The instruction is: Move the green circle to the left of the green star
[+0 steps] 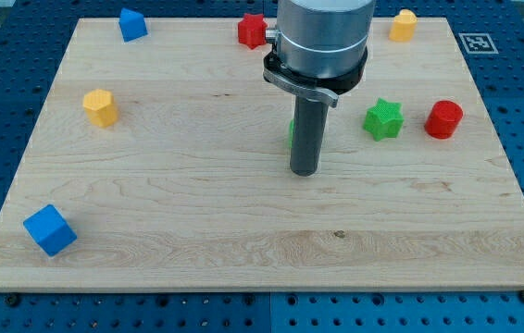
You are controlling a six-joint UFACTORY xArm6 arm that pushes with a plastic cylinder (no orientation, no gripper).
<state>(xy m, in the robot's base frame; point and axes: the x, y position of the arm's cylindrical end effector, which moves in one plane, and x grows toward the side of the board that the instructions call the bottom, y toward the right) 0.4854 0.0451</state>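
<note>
Camera view shows the tool, a plain rod with nothing to spread or pinch; its tip [305,172] rests on the table [197,213] near centre. Only a green sliver [291,132], presumably the green circle, shows at the rod's left edge, touching or just behind it. The green star [383,119] lies to the right, apart, with a red cylinder [444,119] beyond. The circle sits well off the star's left side.
</note>
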